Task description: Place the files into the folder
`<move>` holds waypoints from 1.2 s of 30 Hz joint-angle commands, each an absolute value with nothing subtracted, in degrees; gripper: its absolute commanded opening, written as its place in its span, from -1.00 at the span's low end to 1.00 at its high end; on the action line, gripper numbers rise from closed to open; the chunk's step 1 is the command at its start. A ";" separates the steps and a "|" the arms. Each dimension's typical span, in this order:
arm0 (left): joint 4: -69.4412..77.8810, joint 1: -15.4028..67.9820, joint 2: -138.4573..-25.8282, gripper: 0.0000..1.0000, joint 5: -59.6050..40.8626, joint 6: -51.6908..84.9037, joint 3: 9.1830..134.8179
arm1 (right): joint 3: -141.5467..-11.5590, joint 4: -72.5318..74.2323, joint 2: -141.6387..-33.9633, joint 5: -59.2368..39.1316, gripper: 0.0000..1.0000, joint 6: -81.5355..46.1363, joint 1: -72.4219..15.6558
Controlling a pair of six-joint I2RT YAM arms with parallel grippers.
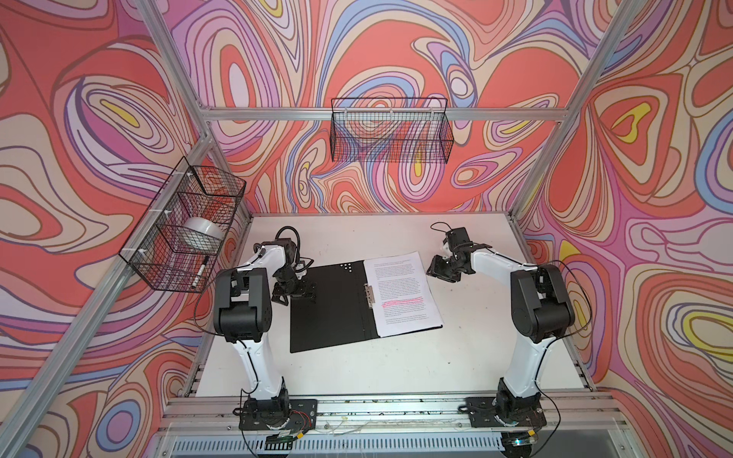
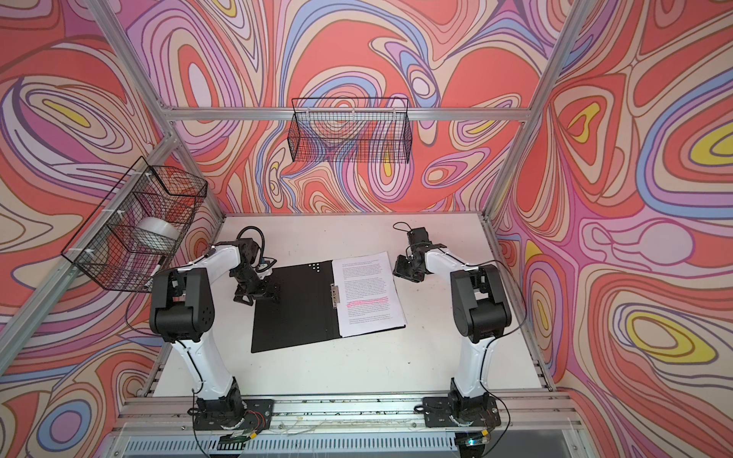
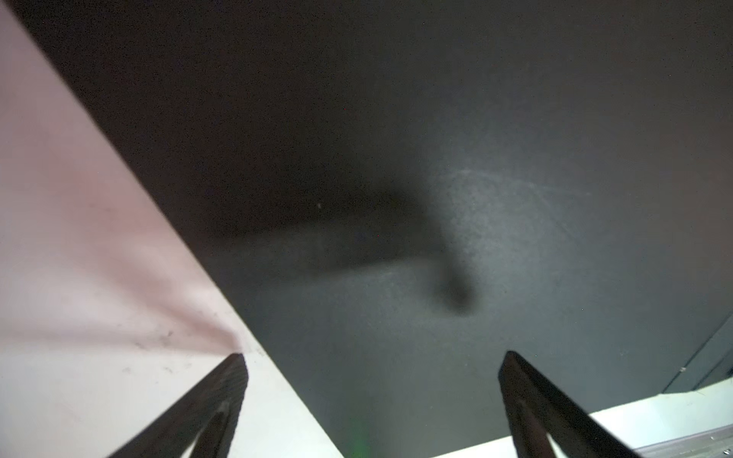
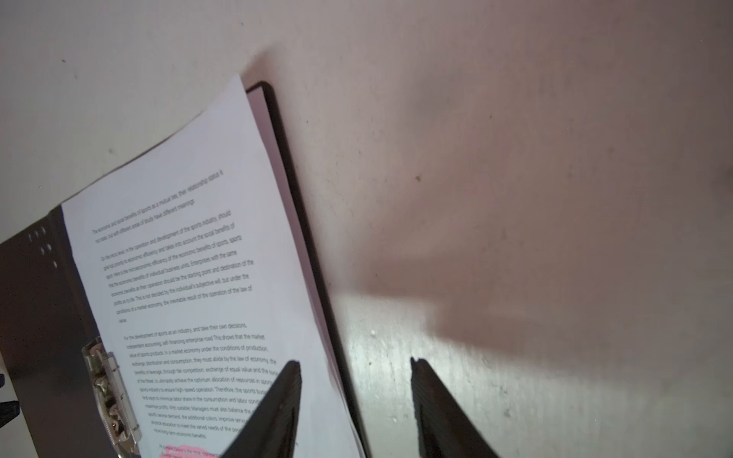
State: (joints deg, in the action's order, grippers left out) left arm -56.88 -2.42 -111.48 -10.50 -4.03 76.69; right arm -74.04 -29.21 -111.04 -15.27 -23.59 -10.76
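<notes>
files (image 1: 402, 293): white printed paper sheets, pink-highlighted, skewed on three o'clock half of thin black open folder (image 1: 329, 313). left gripper (image 3: 373, 355) spread at nine o'clock edge; right gripper (image 4: 355, 361) parted, empty. risk: closing cover may crease overhanging corner.

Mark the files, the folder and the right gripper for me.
files (image 1: 402, 295): in a top view, middle of the top sheet.
folder (image 1: 331, 313): in a top view, bare black inside of its open cover.
right gripper (image 4: 355, 361): right wrist view, midway between its fingertips.
</notes>
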 commanded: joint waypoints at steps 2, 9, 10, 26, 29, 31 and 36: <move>-60.89 -2.81 -113.37 1.00 -12.70 -3.31 78.57 | -75.05 -30.31 -112.04 -17.05 -0.04 -22.85 -10.11; -61.15 -2.81 -114.33 1.00 -16.44 -3.69 79.91 | -73.85 -29.92 -111.93 -17.60 -0.04 -22.94 -10.02; -61.32 -2.81 -114.74 1.00 -16.56 -3.64 80.34 | -73.81 -29.92 -111.97 -17.67 -0.04 -23.08 -10.02; -61.63 -2.72 -118.74 1.00 -20.57 -5.73 86.60 | -73.73 -32.30 -109.98 -16.60 -0.05 -23.62 -10.02; -61.99 -2.72 -118.41 1.00 -20.13 -6.48 87.60 | -73.55 -32.55 -108.64 -14.86 -0.05 -23.64 -9.95; -62.39 -2.72 -117.26 1.00 -19.40 -7.11 87.49 | -73.25 -32.28 -107.58 -14.01 -0.05 -23.91 -9.85; -60.90 -2.72 -111.28 1.00 -16.21 -8.31 83.36 | -73.09 -31.36 -106.93 -14.39 -0.05 -23.99 -9.58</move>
State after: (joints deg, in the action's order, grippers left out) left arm -60.31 -2.68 -116.11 -18.00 -6.28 85.08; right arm -73.71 -31.75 -108.66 -15.29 -23.66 -10.04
